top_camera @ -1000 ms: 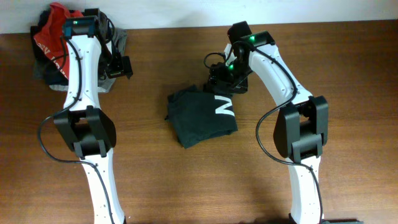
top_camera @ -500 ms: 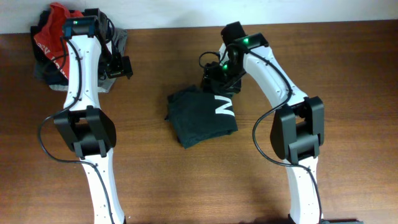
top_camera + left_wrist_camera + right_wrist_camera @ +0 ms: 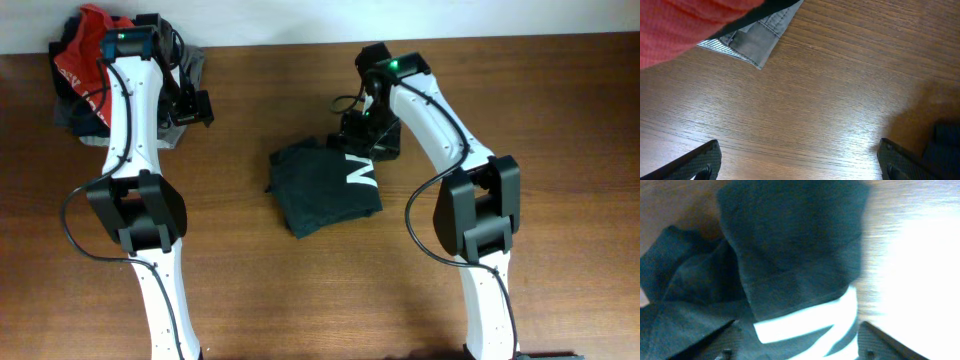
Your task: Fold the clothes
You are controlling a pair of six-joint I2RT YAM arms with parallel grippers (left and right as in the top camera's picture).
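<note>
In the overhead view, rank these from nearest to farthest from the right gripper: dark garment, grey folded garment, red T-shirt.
1. Dark soft wrinkled garment with white mark, centre, right by the right gripper.
2. Grey folded garment, far left.
3. Red T-shirt, far-left corner.

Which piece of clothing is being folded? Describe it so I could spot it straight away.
Start at the wooden table and look to its middle. There lies a dark, almost black garment folded into a rough square, beside the right tool. Unlike the red and grey pile in the far left corner, it bears a white mark like an N.
</note>
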